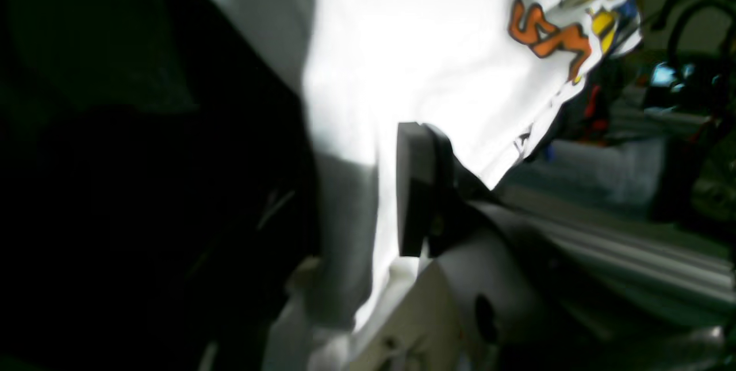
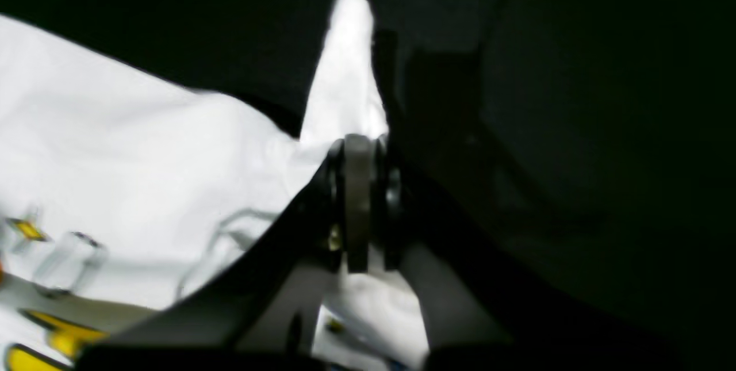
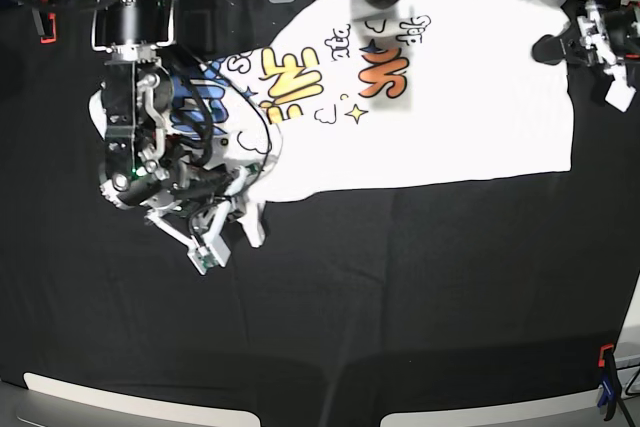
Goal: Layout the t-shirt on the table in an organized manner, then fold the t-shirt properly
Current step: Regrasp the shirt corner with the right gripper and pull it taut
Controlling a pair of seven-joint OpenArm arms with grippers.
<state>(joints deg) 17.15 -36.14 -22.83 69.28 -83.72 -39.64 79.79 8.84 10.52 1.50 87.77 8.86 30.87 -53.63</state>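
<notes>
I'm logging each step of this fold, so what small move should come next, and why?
Probably draw the right gripper outward: it is shut on a corner of the t-shirt, which lies bunched beside that arm on the table, while the far end lies flat.

The t-shirt carries the only lettering. In the base view its print shows yellow "FINE" beside a short orange word, both seen rotated. Blue letters near the sleeve are mostly covered and unreadable. The left wrist view shows orange letters, too blurred to read.
</notes>
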